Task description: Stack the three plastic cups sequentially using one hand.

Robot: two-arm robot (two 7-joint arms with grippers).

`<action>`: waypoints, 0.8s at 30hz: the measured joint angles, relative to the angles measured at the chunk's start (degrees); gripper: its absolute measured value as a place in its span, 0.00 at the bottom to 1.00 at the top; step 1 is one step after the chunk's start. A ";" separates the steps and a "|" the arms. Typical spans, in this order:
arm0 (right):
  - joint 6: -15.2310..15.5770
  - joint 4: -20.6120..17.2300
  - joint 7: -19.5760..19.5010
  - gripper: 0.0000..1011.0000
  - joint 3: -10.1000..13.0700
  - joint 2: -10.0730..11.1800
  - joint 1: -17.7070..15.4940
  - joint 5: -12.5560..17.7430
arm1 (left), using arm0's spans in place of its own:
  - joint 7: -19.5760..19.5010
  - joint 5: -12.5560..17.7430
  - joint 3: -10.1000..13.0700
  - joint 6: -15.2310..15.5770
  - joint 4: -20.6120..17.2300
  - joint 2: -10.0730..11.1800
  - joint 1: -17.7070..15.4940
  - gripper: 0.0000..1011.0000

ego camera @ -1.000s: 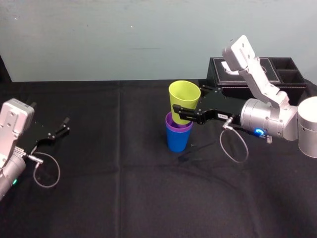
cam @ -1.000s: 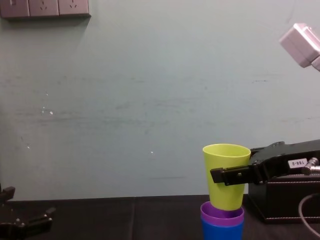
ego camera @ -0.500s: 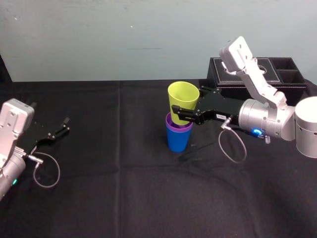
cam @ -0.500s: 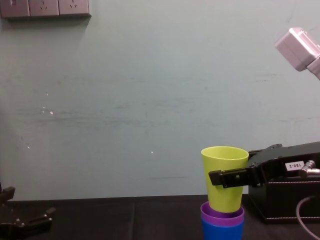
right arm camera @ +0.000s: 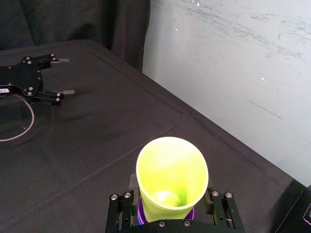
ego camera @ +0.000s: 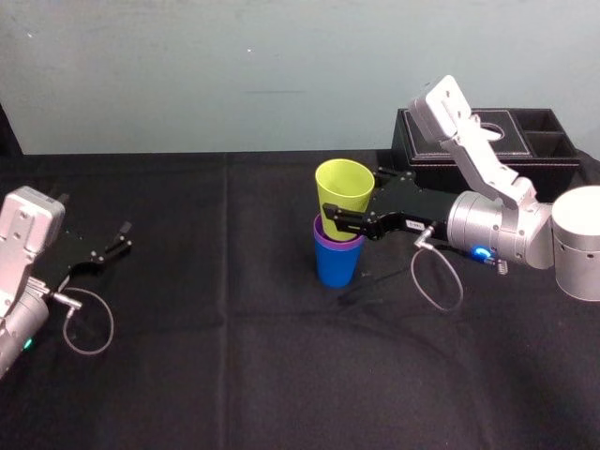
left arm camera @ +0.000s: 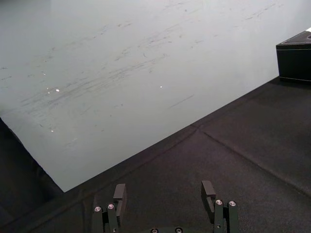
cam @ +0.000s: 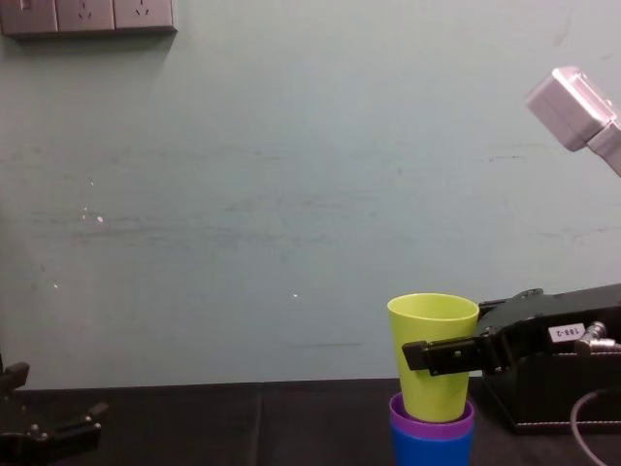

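Yellow-green cup (ego camera: pixel 344 186) sits with its base down inside the purple cup (ego camera: pixel 325 236), which is nested in the blue cup (ego camera: pixel 337 266). The stack stands mid-table, a bit to my right, on the black cloth of the table (ego camera: pixel 234 328).

Chest view gives me the side profile. Most of the yellow-green cup (cam: pixel 433 335) stands above the purple rim (cam: pixel 431 416), and just a strip of the blue cup (cam: pixel 431 449) shows under that.

Right gripper (ego camera: pixel 349 202) reaches in from the right. Its jaws are closed on the yellow-green cup about mid-height, one on each side of the cup.

Right wrist view looks straight down into the open mouth of the yellow-green cup (right arm camera: pixel 171 177) with the jaws flanking it, and a sliver of purple (right arm camera: pixel 141 211) shows beneath. The head view also shows me the inside of the cup.

Black tissue box (ego camera: pixel 487 141) sits behind the right arm at the table's back edge, near the stack but apart from it.

Left gripper (ego camera: pixel 108 246) is parked low at the far left of the table, well apart from the cups. In its own wrist view the left gripper (left arm camera: pixel 164 191) has its jaws spread wide with nothing between them, and the box (left arm camera: pixel 294 60) shows far off. The right wrist view also catches the left gripper (right arm camera: pixel 68 76) across the cloth.
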 joint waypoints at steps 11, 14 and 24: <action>-0.41 1.24 0.32 0.73 -0.17 -0.46 0.09 -0.50 | 0.00 0.00 0.00 0.00 0.00 0.00 0.00 1.00; -0.52 1.78 0.42 0.73 -0.27 -0.68 0.16 -0.65 | 0.00 0.00 0.00 0.00 0.00 0.00 0.00 1.00; -0.90 2.85 0.74 0.73 -0.30 -1.06 0.25 -0.86 | 0.00 0.00 0.00 0.00 0.00 0.00 0.00 1.00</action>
